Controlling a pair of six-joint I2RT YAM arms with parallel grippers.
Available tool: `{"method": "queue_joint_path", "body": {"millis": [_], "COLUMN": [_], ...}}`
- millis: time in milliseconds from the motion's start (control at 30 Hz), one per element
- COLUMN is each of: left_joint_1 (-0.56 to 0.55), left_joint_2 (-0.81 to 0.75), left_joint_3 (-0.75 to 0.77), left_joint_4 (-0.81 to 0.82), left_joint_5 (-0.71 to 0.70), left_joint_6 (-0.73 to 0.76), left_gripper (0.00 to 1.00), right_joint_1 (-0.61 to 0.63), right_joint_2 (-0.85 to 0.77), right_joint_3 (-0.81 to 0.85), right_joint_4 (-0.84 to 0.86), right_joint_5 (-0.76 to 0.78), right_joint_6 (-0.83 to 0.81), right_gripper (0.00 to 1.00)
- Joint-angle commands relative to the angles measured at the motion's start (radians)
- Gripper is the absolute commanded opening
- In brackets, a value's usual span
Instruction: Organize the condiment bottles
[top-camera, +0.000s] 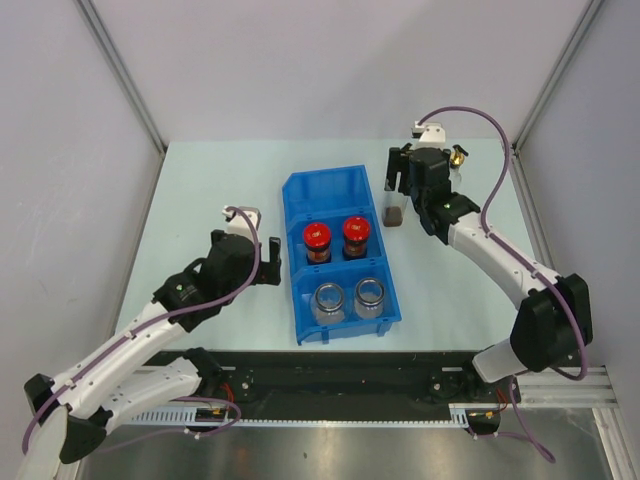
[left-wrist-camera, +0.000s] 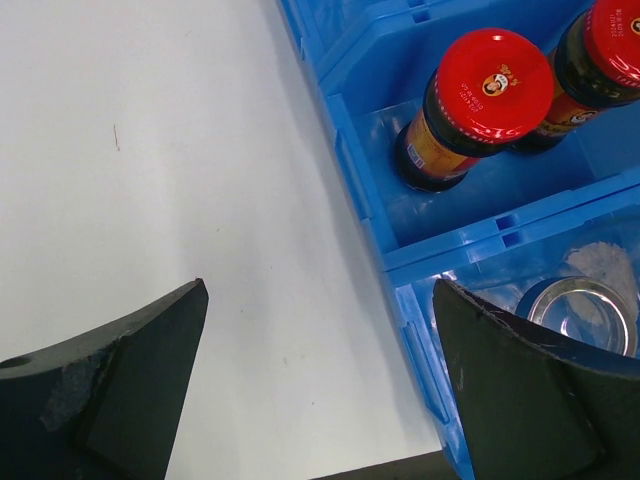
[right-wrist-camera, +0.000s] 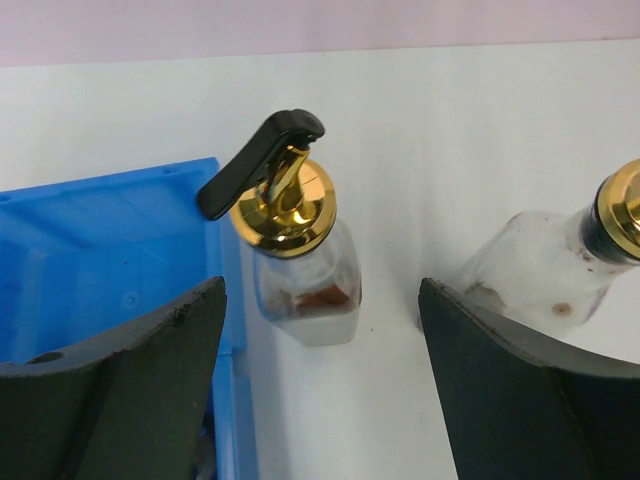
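The blue bin (top-camera: 330, 185) holds two red-lidded brown jars (top-camera: 318, 240) (left-wrist-camera: 490, 85) in its middle compartment. Two silver-lidded clear jars (top-camera: 328, 298) (left-wrist-camera: 580, 315) stand in the near one. A clear bottle (right-wrist-camera: 300, 270) with a gold spout and a black lever stands on the table against the bin's right wall (right-wrist-camera: 100, 240). In the top view it is a dark shape (top-camera: 393, 215). My right gripper (right-wrist-camera: 320, 295) (top-camera: 418, 188) is open above it, with the bottle in the gap and touching neither finger. A second gold-spouted bottle (right-wrist-camera: 540, 275) (top-camera: 457, 157) stands just right of the right finger. My left gripper (left-wrist-camera: 320, 290) (top-camera: 268, 260) is open and holds nothing, over the table left of the bin.
The bin's far compartment has nothing in it. Grey walls with metal posts close in the table on three sides. The bin's left wall (left-wrist-camera: 360, 190) is close to my left gripper's right finger (left-wrist-camera: 520, 390).
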Motion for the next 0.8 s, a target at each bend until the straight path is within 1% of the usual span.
{"method": "queue_joint_path", "body": {"millis": [0, 100, 167, 233, 267, 433, 467, 533, 567, 633, 667, 733, 767], "left_joint_1": [-0.002, 0.0, 0.0, 0.0, 0.0, 0.0, 0.0, 0.0, 0.0, 0.0, 0.0, 0.0, 0.0], "left_joint_2": [0.013, 0.019, 0.025, 0.03, 0.034, 0.036, 0.036, 0.036, 0.035, 0.033, 0.031, 0.031, 0.03], "left_joint_3": [-0.005, -0.003, -0.003, -0.003, -0.003, -0.005, -0.005, -0.005, -0.006, -0.006, -0.006, -0.006, -0.008], "left_joint_4": [0.021, 0.019, 0.021, 0.024, 0.022, 0.022, 0.024, 0.024, 0.022, 0.022, 0.025, 0.024, 0.024], "left_joint_5": [-0.018, -0.021, -0.019, -0.015, -0.013, -0.009, -0.009, -0.009, -0.009, -0.009, -0.009, -0.007, -0.007], "left_joint_6": [-0.007, -0.007, -0.005, -0.008, -0.008, -0.01, -0.01, -0.01, -0.011, -0.011, -0.011, -0.011, -0.01], "left_gripper": [1.0, 1.0, 1.0, 1.0, 1.0, 1.0, 1.0, 1.0, 1.0, 1.0, 1.0, 1.0, 1.0], "right_joint_1": [-0.019, -0.022, -0.022, -0.022, -0.021, -0.022, -0.022, -0.024, -0.022, -0.022, -0.022, -0.022, -0.022], "right_joint_2": [0.047, 0.075, 0.098, 0.108, 0.119, 0.139, 0.144, 0.15, 0.151, 0.154, 0.154, 0.151, 0.15], "right_joint_3": [0.04, 0.038, 0.038, 0.038, 0.04, 0.04, 0.04, 0.04, 0.038, 0.04, 0.038, 0.038, 0.038], "right_joint_4": [0.123, 0.162, 0.182, 0.199, 0.205, 0.239, 0.243, 0.251, 0.255, 0.255, 0.257, 0.263, 0.263], "right_joint_5": [-0.012, -0.011, -0.009, -0.008, -0.006, 0.008, 0.009, 0.017, 0.02, 0.031, 0.032, 0.043, 0.046], "right_joint_6": [-0.011, -0.008, -0.006, -0.005, -0.006, -0.006, -0.009, -0.012, -0.011, -0.006, -0.006, -0.003, -0.002], "right_gripper": [0.81, 0.78, 0.73, 0.71, 0.67, 0.59, 0.54, 0.51, 0.45, 0.36, 0.23, 0.11, 0.0]}}
